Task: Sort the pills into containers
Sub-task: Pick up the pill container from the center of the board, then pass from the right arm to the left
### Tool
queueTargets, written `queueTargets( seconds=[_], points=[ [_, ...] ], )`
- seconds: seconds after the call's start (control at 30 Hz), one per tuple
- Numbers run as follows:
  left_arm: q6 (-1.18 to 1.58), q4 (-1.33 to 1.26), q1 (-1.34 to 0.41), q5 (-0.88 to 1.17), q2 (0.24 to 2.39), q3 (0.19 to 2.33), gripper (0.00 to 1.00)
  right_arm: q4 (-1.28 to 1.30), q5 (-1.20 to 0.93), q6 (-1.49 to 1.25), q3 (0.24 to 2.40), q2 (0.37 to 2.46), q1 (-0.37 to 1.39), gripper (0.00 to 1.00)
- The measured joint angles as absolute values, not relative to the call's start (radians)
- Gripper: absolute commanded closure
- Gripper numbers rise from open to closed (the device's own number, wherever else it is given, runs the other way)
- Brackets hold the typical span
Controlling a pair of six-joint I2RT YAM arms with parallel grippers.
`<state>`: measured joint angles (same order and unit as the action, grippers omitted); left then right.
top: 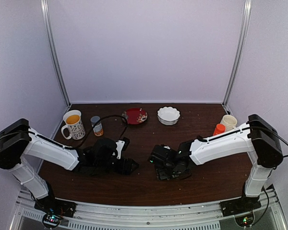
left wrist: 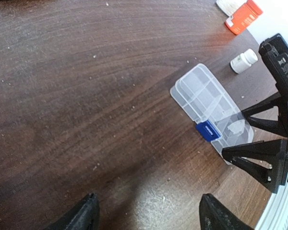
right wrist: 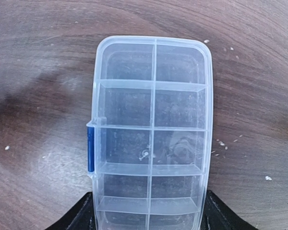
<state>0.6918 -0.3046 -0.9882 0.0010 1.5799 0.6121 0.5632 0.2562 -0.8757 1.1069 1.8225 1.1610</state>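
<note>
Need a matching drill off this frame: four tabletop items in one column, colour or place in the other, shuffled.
Things:
1 pill box
2 plate
3 scalloped bowl
4 mug

Descriptions:
A red, back middle of the table
B white, just right of the plate
C back left, orange liquid inside
D clear, with a blue clasp on one long side

Pairs: 1-D, 2-A, 3-B, 4-C

Near end of pill box off-frame
</note>
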Motion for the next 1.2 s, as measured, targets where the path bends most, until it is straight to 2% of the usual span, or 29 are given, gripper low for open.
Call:
queueTargets(
  seconds=[0.43, 0.53, 0.87, 1.2],
  points=[
    [0.686, -0.451, -0.983, 0.140, 1.488, 0.545, 0.10, 0.246, 0.130, -0.829, 0.888, 1.544, 1.161, 0.41],
    [0.686, -0.438, -0.968, 0.162, 1.449, 0.553, 0.03, 0.149, 0.093, -0.811, 0.826, 1.494, 1.161, 0.43],
    [0.714, -0.391, -0.922, 0.207, 1.237, 0.607, 0.02, -0.220, -0.016, -0.793, 0.613, 1.295, 1.159, 0.43],
    [0.841, -0.409, -0.896, 0.364, 1.249, 0.741, 0.03, -0.499, -0.160, -0.789, 0.603, 1.274, 1.159, 0.44]
  ],
)
